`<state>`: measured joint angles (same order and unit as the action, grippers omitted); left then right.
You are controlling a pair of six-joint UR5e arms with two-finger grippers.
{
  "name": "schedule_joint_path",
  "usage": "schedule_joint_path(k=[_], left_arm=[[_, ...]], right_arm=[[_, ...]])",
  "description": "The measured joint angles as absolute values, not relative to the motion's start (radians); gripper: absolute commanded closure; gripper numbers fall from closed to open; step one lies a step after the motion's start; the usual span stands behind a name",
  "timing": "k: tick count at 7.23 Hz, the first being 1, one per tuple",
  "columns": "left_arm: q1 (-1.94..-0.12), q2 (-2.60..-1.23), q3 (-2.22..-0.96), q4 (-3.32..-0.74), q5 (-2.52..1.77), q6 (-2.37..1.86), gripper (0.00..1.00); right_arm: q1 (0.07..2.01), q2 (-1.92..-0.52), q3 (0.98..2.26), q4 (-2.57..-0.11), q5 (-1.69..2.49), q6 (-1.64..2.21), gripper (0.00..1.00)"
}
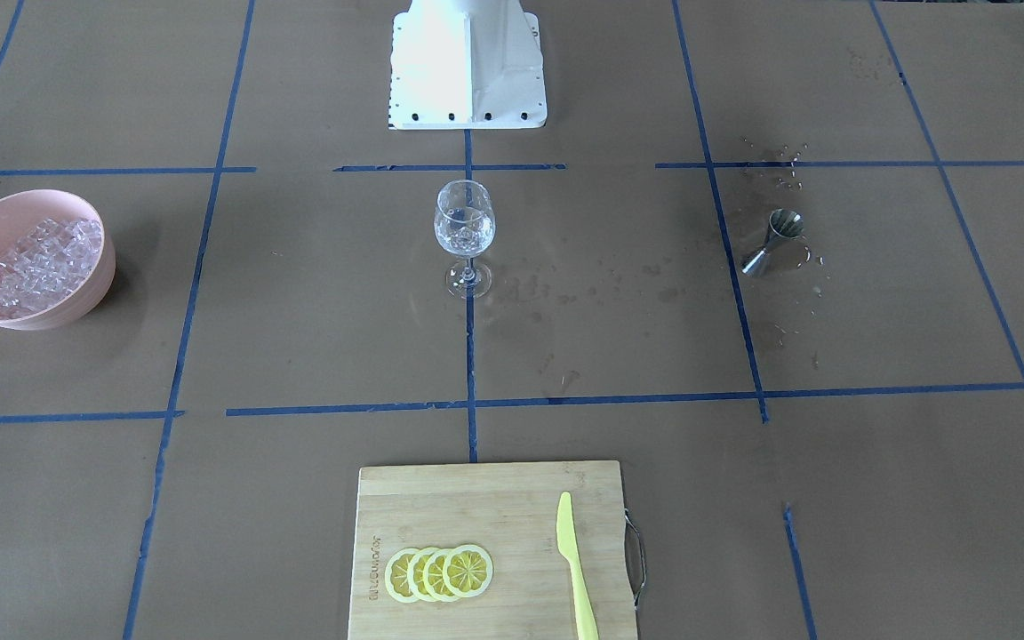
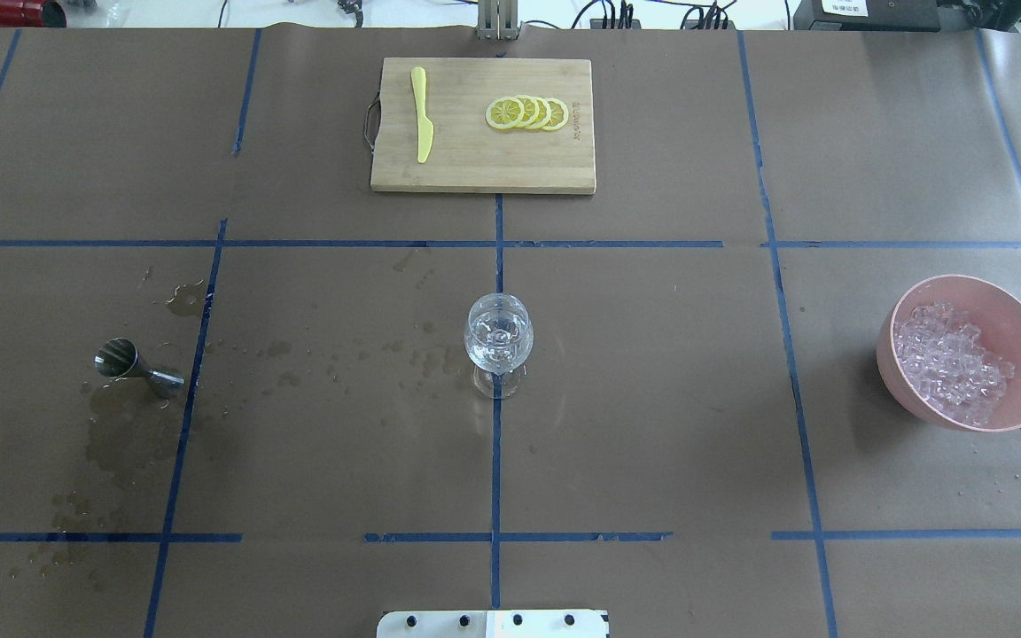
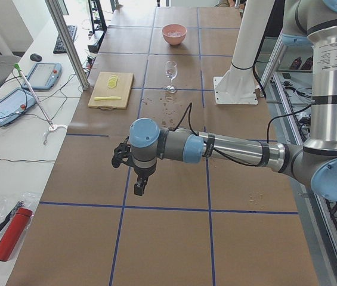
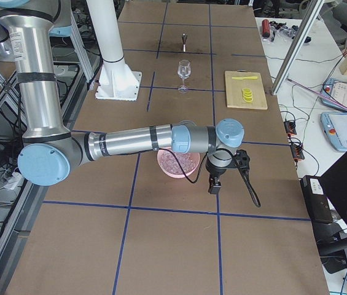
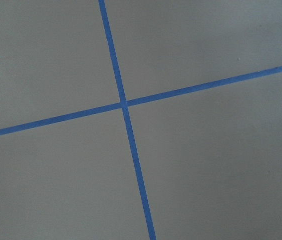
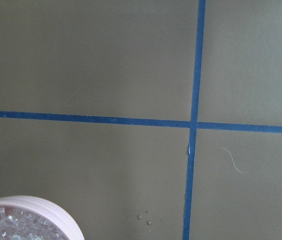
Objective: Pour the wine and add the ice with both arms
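**Both arms out at the table's ends, glass in the middle**

The only lettering I can find on the taped tabletop is a dark mark burnt into the cutting board beside the lemon slices, and it is too small to read. A yellow knife lies on the same board, apart from the slices.

The ice sits heaped in a pink bowl on the robot's right side of the table. The wine glass stands upright on the centre line of blue tape, well apart from the bowl. Something clear and glassy shows inside it; whether cubes, liquid or both I cannot make out. A steel jigger lies tipped on its side on the robot's left, with wet patches around it.

The left arm reaches out over bare paper, the left gripper hanging down. The right arm stretches past the bowl and hides part of its rim, the right gripper pointing down just beyond it. Only the side views show them, so I cannot tell how either pair of fingers stands.

The right wrist view cuts the bowl to one corner, with droplets nearby; the left wrist view shows only crossed tape. The white pedestal is cropped at the top.
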<state>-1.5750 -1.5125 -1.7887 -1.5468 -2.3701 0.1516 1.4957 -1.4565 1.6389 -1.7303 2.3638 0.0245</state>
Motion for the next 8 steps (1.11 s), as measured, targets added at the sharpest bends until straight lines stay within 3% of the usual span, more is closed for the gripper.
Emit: schedule_joint_path(k=[4,8], left_arm=[[-1.586,-1.466,-1.773,-1.573,-2.379,0.199,0.0],[-1.587,-1.427,-1.777,-1.768,-2.379,0.202,0.0]], right_arm=[[1.492,-1.449,1.643,-1.725,2.388,0.033,0.0],[1.49,-1.442,1.642,-1.722,2.386,0.036,0.0]])
